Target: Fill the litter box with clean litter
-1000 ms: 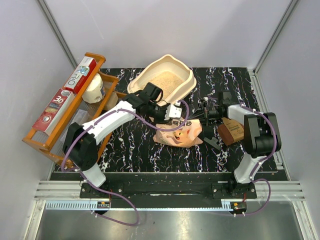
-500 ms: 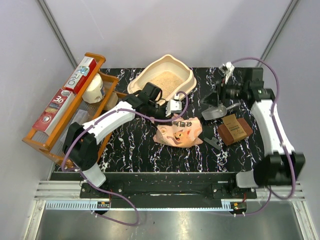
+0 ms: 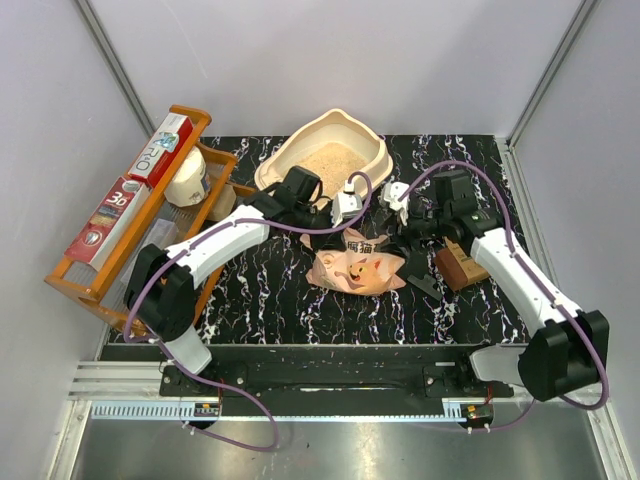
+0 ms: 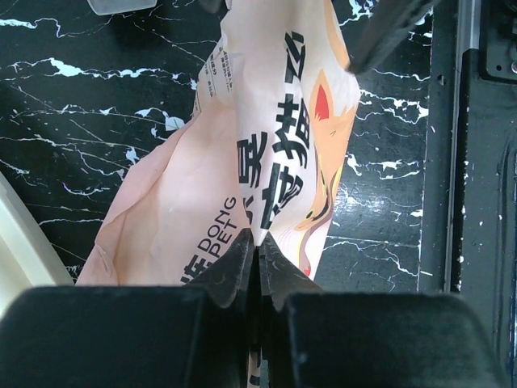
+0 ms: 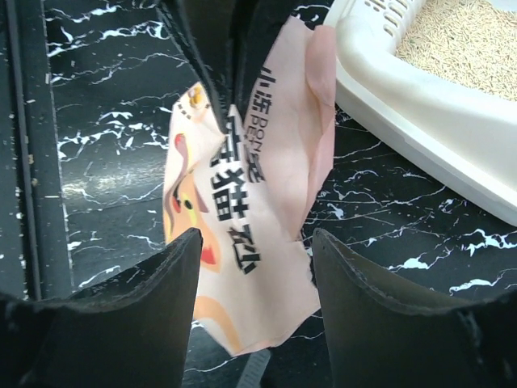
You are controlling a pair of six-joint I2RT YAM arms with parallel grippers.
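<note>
You have the litter box at the far edge of the tabletop, a little left of its middle, with its peaked end turned toward the far right. The clean litter lies as a pale sandy layer over its floor, well below the rim; the right wrist view shows the same granules behind the tray's cream wall. Just on the near side of the box, about mid-tabletop, sits the pink bag, crinkled, printed with a cartoon cat and dark characters, its upper end lifted toward the box. Your left gripper is pinched tight on a fold of that bag, the two jaws pressed together with only the film between them. Your right gripper stands wide apart, one finger on each side of the bag; it grips nothing, and you cannot tell from these views whether either finger touches the film. In the overhead view the two grippers meet over the bag's far end, the left coming from the left, the right from the right. Toward the right edge a brown box lies flat. Along the left edge an orange wooden rack holds two long red-and-white cartons and a white tub.
</note>
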